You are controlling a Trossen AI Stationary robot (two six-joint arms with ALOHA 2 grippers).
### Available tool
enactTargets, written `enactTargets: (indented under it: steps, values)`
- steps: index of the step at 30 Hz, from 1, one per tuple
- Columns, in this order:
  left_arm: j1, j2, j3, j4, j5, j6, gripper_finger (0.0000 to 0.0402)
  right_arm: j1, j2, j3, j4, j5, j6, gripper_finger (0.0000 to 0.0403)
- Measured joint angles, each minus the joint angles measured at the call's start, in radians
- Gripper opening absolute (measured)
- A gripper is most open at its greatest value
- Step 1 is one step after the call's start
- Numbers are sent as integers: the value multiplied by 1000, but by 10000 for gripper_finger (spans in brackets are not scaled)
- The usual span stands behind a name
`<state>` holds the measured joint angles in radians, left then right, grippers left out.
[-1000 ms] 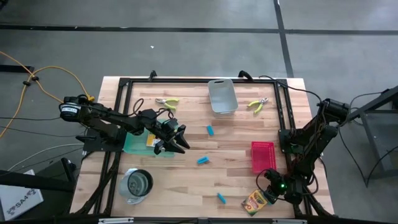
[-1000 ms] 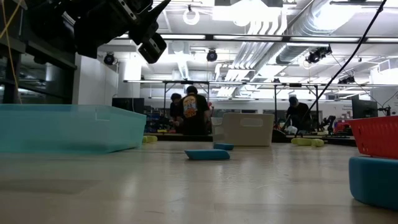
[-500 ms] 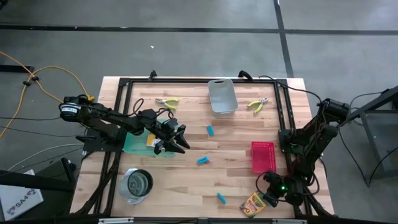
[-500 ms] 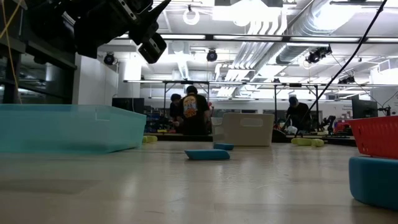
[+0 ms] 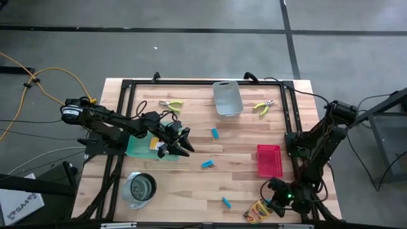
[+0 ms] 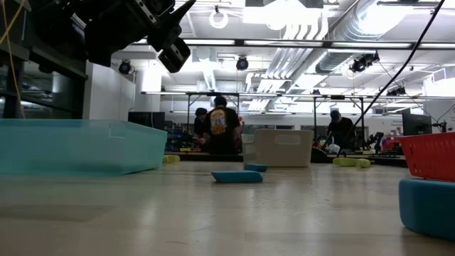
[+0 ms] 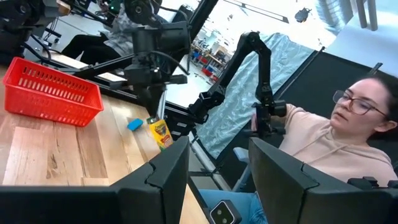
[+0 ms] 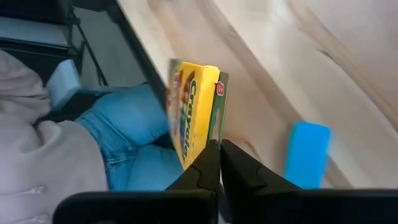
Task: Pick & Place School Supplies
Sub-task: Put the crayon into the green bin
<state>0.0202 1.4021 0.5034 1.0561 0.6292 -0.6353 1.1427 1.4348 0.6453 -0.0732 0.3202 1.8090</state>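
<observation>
A yellow-and-green crayon box [image 5: 257,211] is at the table's near right corner, with my right gripper [image 5: 272,203] shut on it; the left wrist view shows the box [image 7: 158,132] below that gripper. My left gripper [image 5: 185,144] hovers open beside the teal bin [image 5: 141,147], which holds another crayon box [image 5: 154,144]. Light-blue blocks [image 5: 215,133] [image 5: 207,164] [image 5: 226,202] lie flat on the wood. Two plier-like tools [image 5: 170,105] [image 5: 264,107] lie near the far edge. My right gripper pinches one end of the crayon box [image 8: 210,138] between its two fingers [image 8: 205,165], across the box's thin side. The fingers slant down at it from above. The box stands on end, tilted; whether its other end rests on the table, I cannot tell.
A grey bin [image 5: 227,98] stands at the far middle, a red tray [image 5: 268,159] at the right, a round metal cup [image 5: 140,187] at the near left. A person [image 7: 329,155] sits just beyond the table's near right corner.
My right gripper has risen a little and gone toward the table's near edge while rolling, still shut on the crayon box. The box has gone with it toward the near edge and turned from lying slantwise to standing more on end.
</observation>
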Motion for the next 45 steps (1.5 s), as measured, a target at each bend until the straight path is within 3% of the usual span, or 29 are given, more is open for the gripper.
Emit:
enactTargets:
  steps: [17, 23, 31, 38, 42, 45]
  values:
    - [-43, 0, 0, 0, 8, 25, 163, -202, -88, 159, -49, -17, -317, 3]
    - [-65, 0, 0, 0, 21, 66, 163, -321, -96, 218, -53, -104, -489, 3]
    - [-74, 0, 0, 0, 128, 138, 163, -526, -96, 292, -54, -240, -742, 3]
    - [-85, 0, 0, 0, 217, 290, 163, -690, -96, 358, -52, -380, -932, 3]
    - [-84, 0, 4, 0, 179, 343, 163, -761, -91, 385, -50, -433, -992, 3]
    - [-76, 0, 11, -1, 71, 340, 163, -801, -87, 391, -52, -473, -1005, 3]
